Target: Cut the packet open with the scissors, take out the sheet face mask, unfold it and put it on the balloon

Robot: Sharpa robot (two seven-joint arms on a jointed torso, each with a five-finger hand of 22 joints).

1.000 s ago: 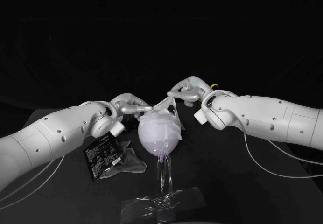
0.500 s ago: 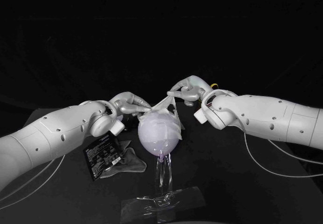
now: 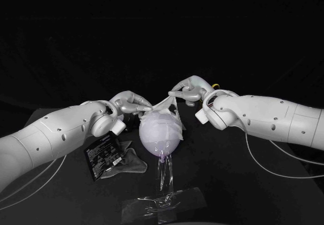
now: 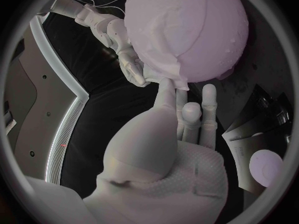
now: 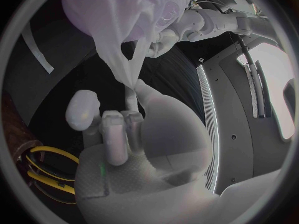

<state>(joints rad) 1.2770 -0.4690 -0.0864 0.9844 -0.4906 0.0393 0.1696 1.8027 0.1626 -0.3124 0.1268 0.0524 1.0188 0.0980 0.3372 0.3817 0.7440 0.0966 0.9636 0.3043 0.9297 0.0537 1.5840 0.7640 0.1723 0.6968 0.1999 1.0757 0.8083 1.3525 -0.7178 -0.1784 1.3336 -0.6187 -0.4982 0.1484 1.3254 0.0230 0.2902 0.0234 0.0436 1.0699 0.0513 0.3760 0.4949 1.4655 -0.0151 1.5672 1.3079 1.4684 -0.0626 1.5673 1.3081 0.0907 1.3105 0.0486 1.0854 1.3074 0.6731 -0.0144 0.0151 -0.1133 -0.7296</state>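
Currently: balloon (image 3: 158,148) held to the table (image 3: 229,187) by clear tape, with the sheet mask (image 3: 160,123) draped over its upper part. Right hand (image 3: 188,92) is behind the balloon, thumb and fingers pinching one corner of the mask, which is drawn out into a taut twisted point off the balloon's top. Left hand (image 3: 132,104) is at the balloon's other side, thumb and a finger closed on a flap of the mask's edge, remaining fingers extended. Packet (image 3: 103,157) lies flat under the left forearm, apart from the balloon, with a crumpled grey piece (image 3: 131,165) just beside it.
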